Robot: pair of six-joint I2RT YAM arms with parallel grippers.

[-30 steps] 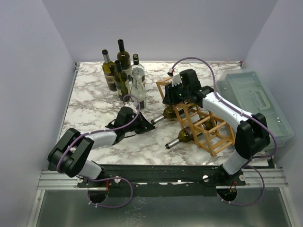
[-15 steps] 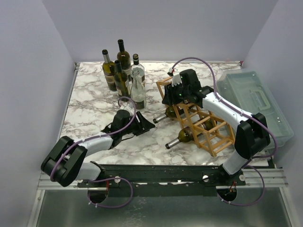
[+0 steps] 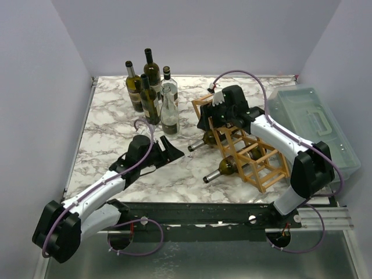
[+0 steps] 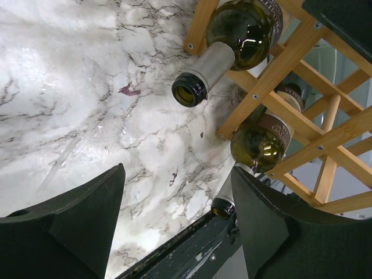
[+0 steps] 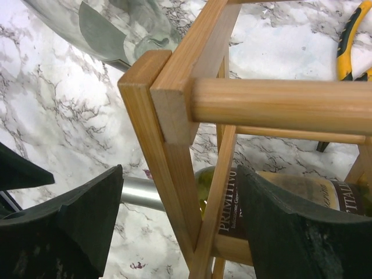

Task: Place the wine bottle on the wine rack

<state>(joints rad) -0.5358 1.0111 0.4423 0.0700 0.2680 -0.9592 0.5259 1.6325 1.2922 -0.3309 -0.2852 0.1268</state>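
- Top external view: the wine rack [image 3: 251,156] lies on the marble bench [image 3: 110,133], right of centre, set at a slant from the far middle toward the near right.
- Two bottles lie on their sides in the rack's cells, with their necks poking out toward the left arm.
- The upper wine bottle [image 3: 206,139] sits in a cell at the rack's far end. Its open mouth hangs just clear of the frame, above the bench.
- The lower wine bottle [image 3: 228,167] rests in a cell nearer the arms, and its neck also juts out past the sticks.
- The left tool [image 3: 170,147] hovers low over the bench, near the upper bottle's mouth but apart from it. In the left wrist view its two dark fingers stand wide apart, with marble and the lower bottle's neck in view between them.
- The right tool [image 3: 208,121] is at the rack's far end. In the right wrist view its fingers are spread to either side of an upright wooden stick, with a gap on each side, so they grip nothing.
- Below that stick, the same view shows the upper bottle's label and silver neck.
- A cluster of standing bottles [image 3: 152,93] fills the far left of the bench.
- A translucent lidded box [image 3: 317,125] sits at the right edge.
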